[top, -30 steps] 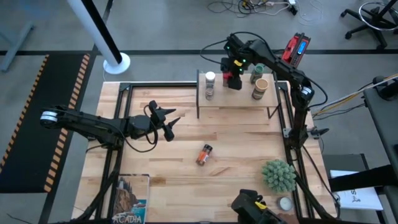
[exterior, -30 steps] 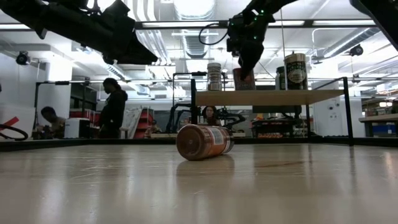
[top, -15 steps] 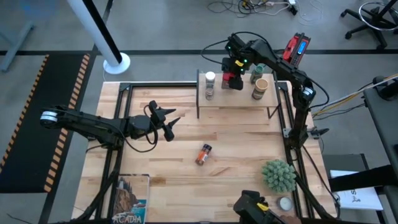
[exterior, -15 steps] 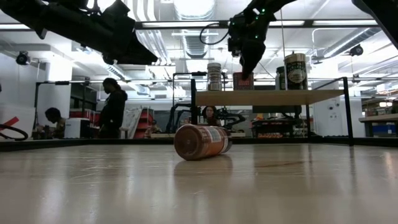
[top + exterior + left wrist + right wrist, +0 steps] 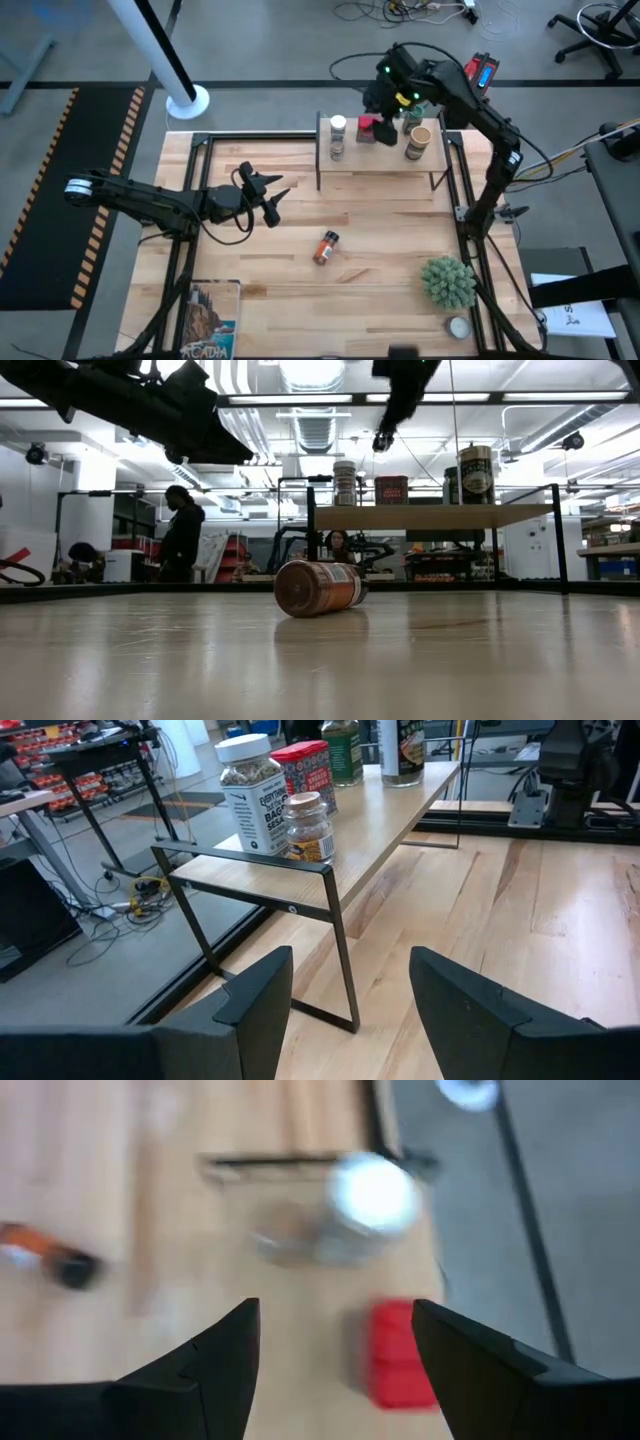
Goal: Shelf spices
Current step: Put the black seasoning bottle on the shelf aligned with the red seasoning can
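Shelf (image 5: 380,160): light wood top on thin dark frame, at far edge of worktop (image 5: 380,225).
Spices on shelf: five counted from left wrist view, all upright.
White-lidded jar (image 5: 251,790): clear, seed mix inside, at shelf's left end.
Small jar (image 5: 305,825): brownish contents, just in front of white-lidded jar.
Red square tin (image 5: 366,129): standing free, between white-lidded jar and right-hand pair.
Tan cylinder (image 5: 417,141): open-looking tan top, near shelf's right end.
Green-lidded jar (image 5: 411,118): just behind tan cylinder, partly hidden under right arm.
Spice off shelf: one, orange jar (image 5: 326,247) with black lid, mid-worktop.
Orange jar attitude: lying on its side, long axis slanting, lid end toward far edge in high view.
Right gripper (image 5: 380,98): above and behind red square tin, fingers spread, holding nothing.
Left gripper (image 5: 272,196): over left-centre of worktop, fingers apart, empty, pointed toward shelf.
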